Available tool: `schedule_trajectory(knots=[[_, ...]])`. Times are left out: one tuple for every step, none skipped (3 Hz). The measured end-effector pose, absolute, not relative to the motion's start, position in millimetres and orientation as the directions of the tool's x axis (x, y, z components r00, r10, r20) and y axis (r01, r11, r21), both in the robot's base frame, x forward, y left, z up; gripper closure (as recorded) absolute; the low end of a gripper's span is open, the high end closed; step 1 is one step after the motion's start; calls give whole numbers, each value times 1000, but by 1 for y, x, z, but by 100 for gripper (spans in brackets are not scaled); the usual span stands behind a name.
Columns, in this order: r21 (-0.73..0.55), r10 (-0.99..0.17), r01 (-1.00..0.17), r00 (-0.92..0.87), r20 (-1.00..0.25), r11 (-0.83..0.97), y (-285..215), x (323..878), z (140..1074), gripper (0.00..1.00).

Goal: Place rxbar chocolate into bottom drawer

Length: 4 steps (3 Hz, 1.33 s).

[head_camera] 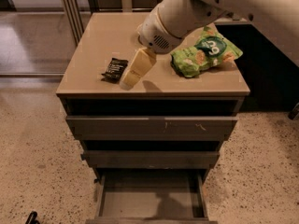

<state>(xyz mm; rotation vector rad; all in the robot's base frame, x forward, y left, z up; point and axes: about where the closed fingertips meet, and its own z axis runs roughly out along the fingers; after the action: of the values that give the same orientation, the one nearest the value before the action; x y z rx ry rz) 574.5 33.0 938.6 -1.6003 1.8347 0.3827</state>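
The rxbar chocolate, a small black wrapper with white lettering, lies flat on the cabinet top near its front left. My gripper hangs over the cabinet top just to the right of the bar, its cream-coloured fingers pointing down and left. It holds nothing that I can see. The bottom drawer is pulled out below, showing a plain grey floor with nothing in it.
A crinkled green snack bag lies on the right of the cabinet top. My white arm covers the back middle of the top. Two shut grey drawers sit above the open one. Speckled floor surrounds the cabinet.
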Motion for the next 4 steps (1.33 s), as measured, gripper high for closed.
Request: schedule_trajectory(knots=[[-204,-768,-963,-6,-640,178,74,587,928,0],[-205,-813,-971,19,-581,123,118,600,897,0],[-195,-836,-974,14,-549,112,136,607,872,0],[-195,-836,-974,14,-549,112,136,607,872,0]])
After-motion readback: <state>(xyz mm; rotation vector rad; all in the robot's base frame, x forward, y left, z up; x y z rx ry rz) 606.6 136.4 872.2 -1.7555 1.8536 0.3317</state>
